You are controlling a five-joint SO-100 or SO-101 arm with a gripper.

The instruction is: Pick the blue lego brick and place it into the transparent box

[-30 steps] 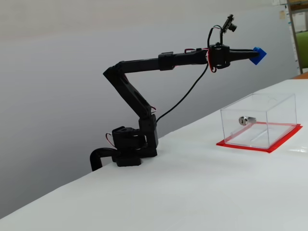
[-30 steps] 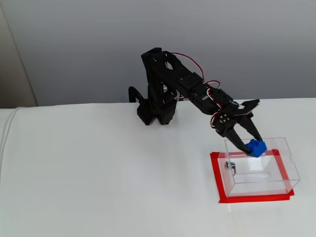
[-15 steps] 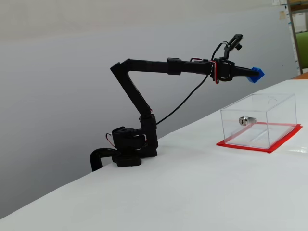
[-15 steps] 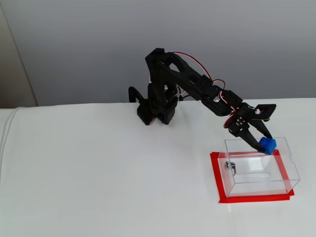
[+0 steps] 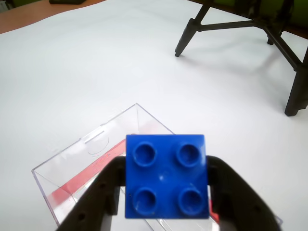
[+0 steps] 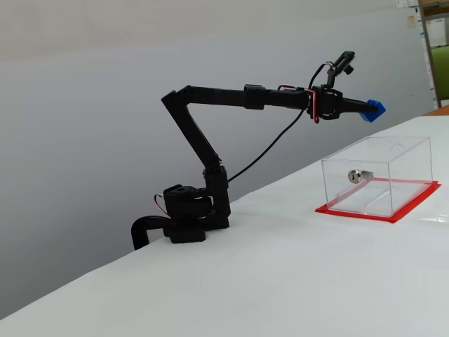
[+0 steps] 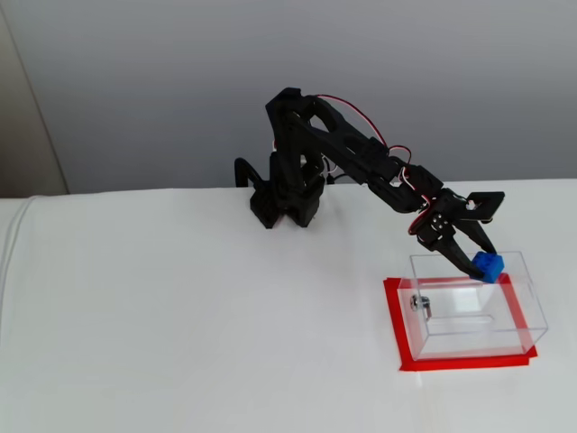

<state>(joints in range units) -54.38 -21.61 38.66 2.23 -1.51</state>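
The blue lego brick (image 5: 166, 175) is clamped between my gripper's (image 5: 166, 192) two black fingers, studs facing the wrist camera. In a fixed view the brick (image 6: 374, 109) is held in the air above the far part of the transparent box (image 6: 379, 175), clear of its top. In another fixed view the brick (image 7: 489, 265) hangs over the box's (image 7: 473, 307) far edge. The box is clear-walled on a red base plate (image 7: 394, 316), with a small silver cylinder (image 7: 420, 303) on one wall. In the wrist view the box (image 5: 86, 163) lies just below the brick.
The white table top (image 5: 96, 72) stretches around the box. A black tripod's legs (image 5: 288, 57) stand at the wrist view's upper right. The arm's base (image 7: 284, 203) stands at the table's back edge.
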